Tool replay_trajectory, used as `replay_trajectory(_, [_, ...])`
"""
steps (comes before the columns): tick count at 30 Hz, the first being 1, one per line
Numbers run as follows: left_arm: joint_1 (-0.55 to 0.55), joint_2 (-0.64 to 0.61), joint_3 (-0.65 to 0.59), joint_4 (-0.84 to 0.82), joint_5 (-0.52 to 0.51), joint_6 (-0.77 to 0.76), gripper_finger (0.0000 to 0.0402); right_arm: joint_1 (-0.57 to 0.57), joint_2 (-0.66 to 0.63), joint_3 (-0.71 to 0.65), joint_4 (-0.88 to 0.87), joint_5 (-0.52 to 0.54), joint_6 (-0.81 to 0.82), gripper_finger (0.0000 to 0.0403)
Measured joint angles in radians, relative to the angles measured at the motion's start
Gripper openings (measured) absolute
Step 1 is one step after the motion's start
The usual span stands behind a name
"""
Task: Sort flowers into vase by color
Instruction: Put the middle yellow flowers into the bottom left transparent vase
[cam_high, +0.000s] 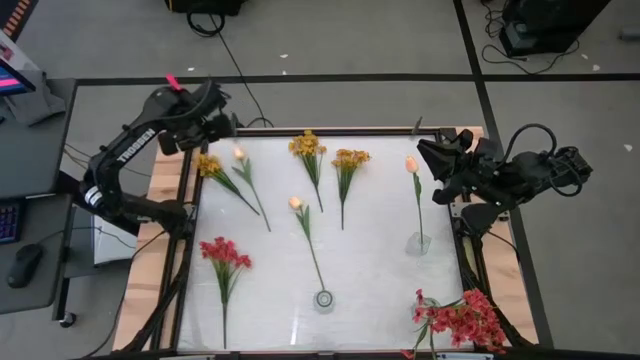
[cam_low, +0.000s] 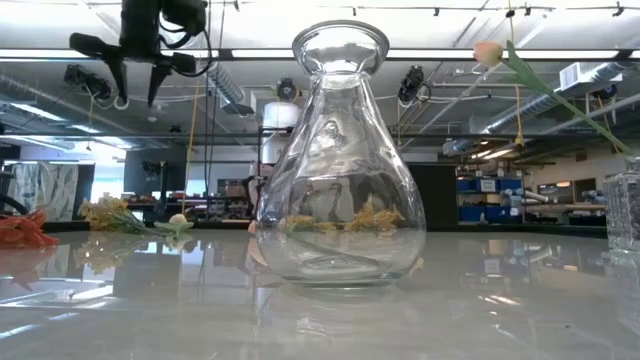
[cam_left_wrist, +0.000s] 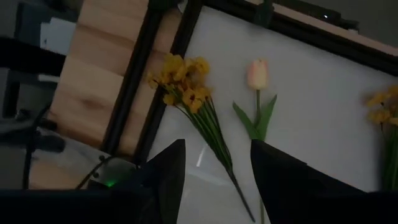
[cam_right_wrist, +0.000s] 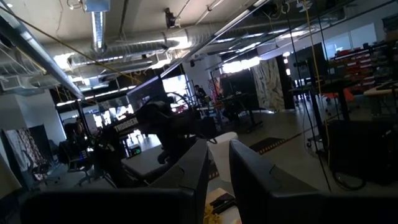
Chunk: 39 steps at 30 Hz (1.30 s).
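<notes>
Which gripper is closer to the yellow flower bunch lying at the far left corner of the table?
Left. The left gripper hovers high above the yellow flower bunch, open. The right gripper hangs across the table at its right edge, far from the bunch.

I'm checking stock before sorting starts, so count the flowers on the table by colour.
Yellow-orange clusters: 3
Peach tulips: 3
Red-pink clusters: at least 2; the corner bunch may hold several stems
Total: at least 8
</notes>
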Motion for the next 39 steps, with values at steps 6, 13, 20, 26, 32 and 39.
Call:
replay_trajectory(6, [0.074, 0.0, -0.048, 0.148, 0.157, 0.24, 0.0188, 0.0, 0.001, 0.0, 0.0, 0.0, 0.0, 0.0075])
replay_trajectory(13, [0.08, 0.001, -0.235, 0.429, 0.319, 0.184, 0.0188, 0.0, 0.001, 0.0, 0.0, 0.001, 0.001, 0.0075])
replay_trajectory(20, [-0.052, 0.003, -0.443, 0.72, 0.335, 0.058, 0.0188, 0.0, 0.001, 0.0, 0.001, 0.002, 0.001, 0.0075])
replay_trajectory(26, [-0.165, 0.003, -0.586, 1.025, 0.34, -0.05, 0.0188, 0.0, 0.008, 0.0, 0.001, 0.002, 0.013, 0.0075])
replay_trajectory(32, [-0.237, 0.053, -0.612, 1.26, 0.338, -0.096, 0.0188, 0.0, 0.018, 0.0, 0.001, 0.006, 0.046, 0.0075])
replay_trajectory(39, [-0.294, 0.206, -0.525, 1.339, 0.344, -0.097, 0.0188, -0.001, 0.033, 0.0, 0.001, 0.009, 0.08, 0.0075])
